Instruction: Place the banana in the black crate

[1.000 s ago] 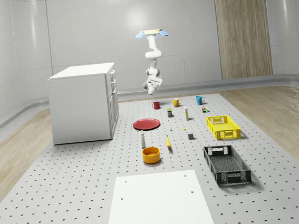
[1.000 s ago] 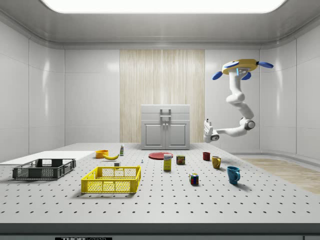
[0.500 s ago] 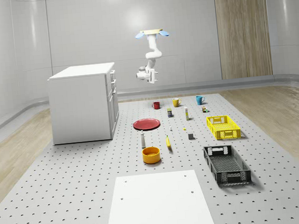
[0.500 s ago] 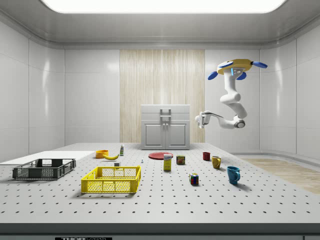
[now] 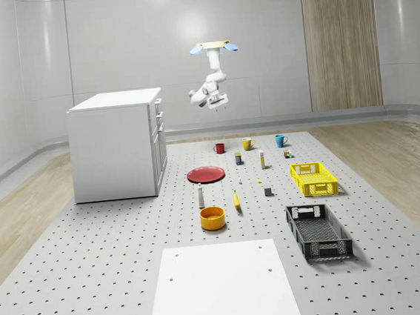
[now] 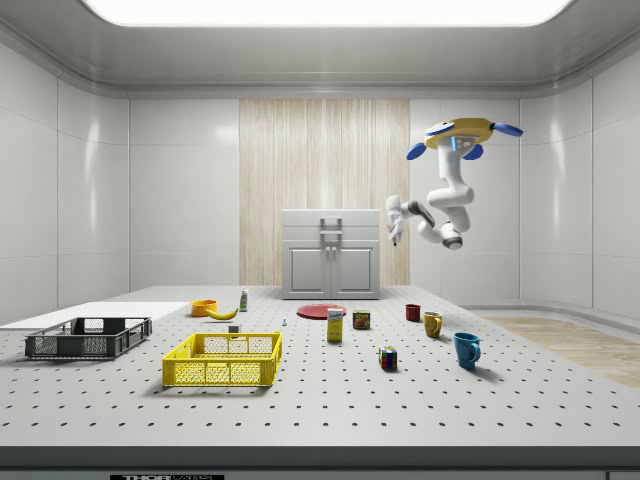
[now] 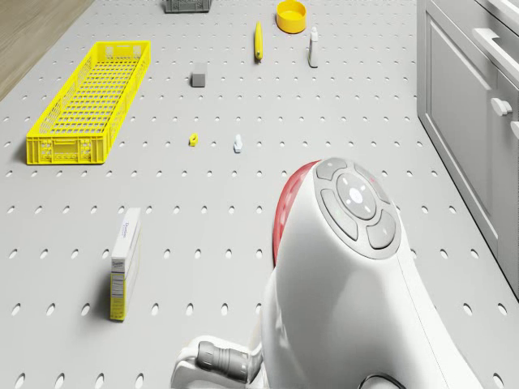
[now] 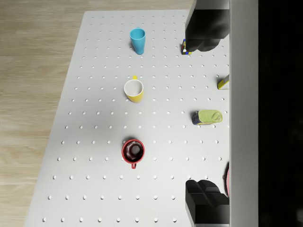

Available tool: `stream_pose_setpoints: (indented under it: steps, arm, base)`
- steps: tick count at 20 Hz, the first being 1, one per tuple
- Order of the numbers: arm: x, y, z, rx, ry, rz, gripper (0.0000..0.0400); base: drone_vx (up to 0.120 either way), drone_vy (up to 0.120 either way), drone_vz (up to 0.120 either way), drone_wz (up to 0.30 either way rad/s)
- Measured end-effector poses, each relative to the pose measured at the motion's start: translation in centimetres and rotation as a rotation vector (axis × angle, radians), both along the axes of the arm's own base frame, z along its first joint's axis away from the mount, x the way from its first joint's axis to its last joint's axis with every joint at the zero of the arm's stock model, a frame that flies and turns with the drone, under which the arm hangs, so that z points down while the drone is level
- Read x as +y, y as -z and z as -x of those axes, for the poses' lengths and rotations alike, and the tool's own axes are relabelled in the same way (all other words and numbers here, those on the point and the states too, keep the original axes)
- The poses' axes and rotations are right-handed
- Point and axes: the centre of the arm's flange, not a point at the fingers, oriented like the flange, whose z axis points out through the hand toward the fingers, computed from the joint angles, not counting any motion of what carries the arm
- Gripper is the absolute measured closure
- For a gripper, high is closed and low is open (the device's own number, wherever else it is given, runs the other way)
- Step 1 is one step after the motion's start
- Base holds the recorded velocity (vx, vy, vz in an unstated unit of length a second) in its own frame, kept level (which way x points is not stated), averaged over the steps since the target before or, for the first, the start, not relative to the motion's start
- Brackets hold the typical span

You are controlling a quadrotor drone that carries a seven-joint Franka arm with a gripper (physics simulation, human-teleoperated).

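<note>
The banana [image 5: 236, 199] lies on the perforated surface [image 5: 116, 263] just below the middle of the whole-scene view, touching nothing, with the orange bowl [image 5: 212, 217] near it toward the lower left and a small white bottle [image 5: 200, 197] just to its left. The black crate [image 5: 318, 230] stands well apart from it in the lower right, near the surface's right edge, with the yellow crate [image 5: 314, 178] just above it — bare perforated surface lies between banana and crate. A white panel [image 5: 222, 286] covers the surface's near edge at bottom centre.

Above the banana in the frame sit the red plate [image 5: 206, 174] and, further up, the red mug [image 5: 219, 147], yellow mug [image 5: 247, 143] and blue mug [image 5: 280, 140] in a row near the far edge. The white cabinet [image 5: 118, 144] fills the left of centre.

The drone [image 5: 214, 47] hovers high over that far end, upper centre, its arm folded beneath. The pincer [image 5: 217, 105] hangs in open air well above the mugs, its fingers [image 8: 204, 201] spread apart and holding nothing.
</note>
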Motion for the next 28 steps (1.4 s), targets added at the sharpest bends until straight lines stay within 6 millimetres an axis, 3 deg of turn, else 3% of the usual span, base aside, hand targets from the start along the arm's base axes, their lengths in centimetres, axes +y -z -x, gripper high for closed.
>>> stream_pose_setpoints:
  steps: [11,28]
  arm:
    - [-2.0,0.3,0.0,0.006,0.005,0.201,0.0000]
    - [-2.3,0.4,0.0,0.007,0.006,0.232,0.0000]
  base:
    - [0.120,0.000,0.000,0.000]
    - [0.120,0.000,-0.115,0.000]
